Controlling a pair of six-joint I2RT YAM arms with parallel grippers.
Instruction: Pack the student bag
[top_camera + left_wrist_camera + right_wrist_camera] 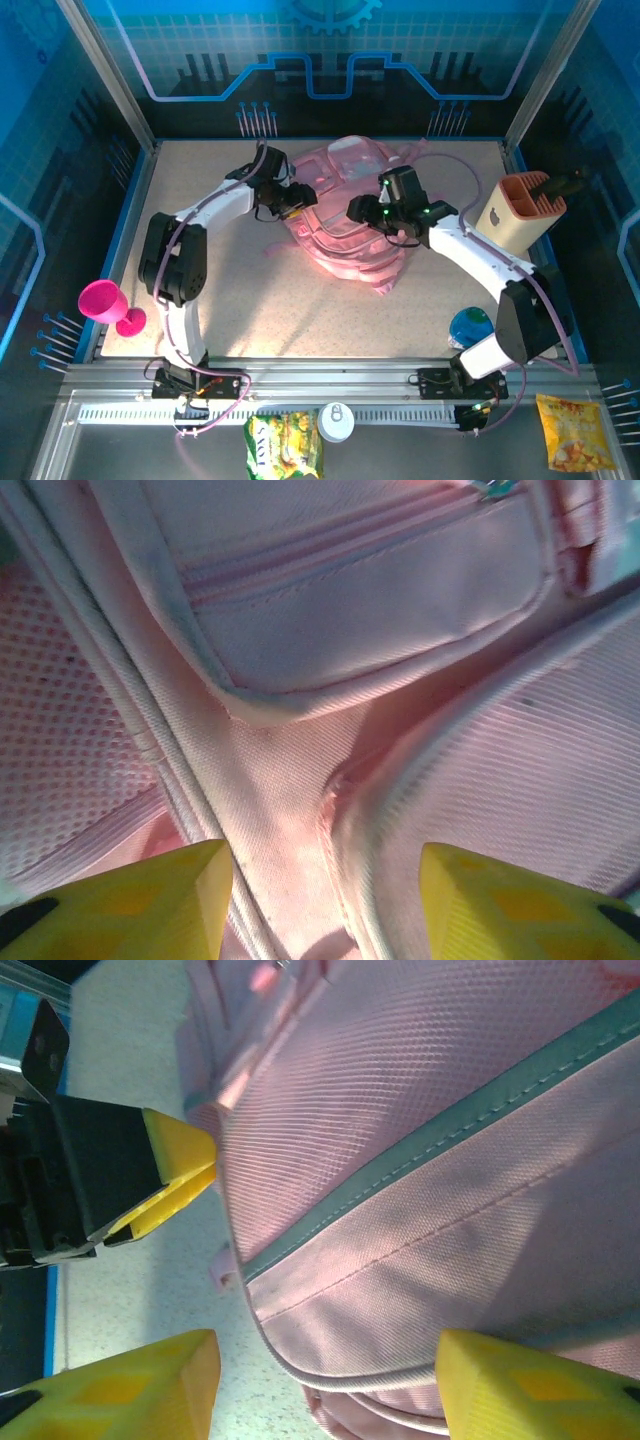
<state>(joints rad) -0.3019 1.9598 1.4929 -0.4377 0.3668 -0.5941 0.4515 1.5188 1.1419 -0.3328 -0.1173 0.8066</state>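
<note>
Student bag [345,250] lies mid-table — the pen holder [518,222] bears an apple-shaped logo [490,215].

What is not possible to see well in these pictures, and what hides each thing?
1. Inside of the student bag: top view, its own fabric covers it.
2. The blue object: top view, partly behind the right arm; I cannot identify it.
3. Contents of the pen holder: top view, too small and dark.
4. Whether the left gripper touches the bag: left wrist view, the bottom edge cuts off its fingers.
5. The same for the right gripper, right wrist view.
</note>
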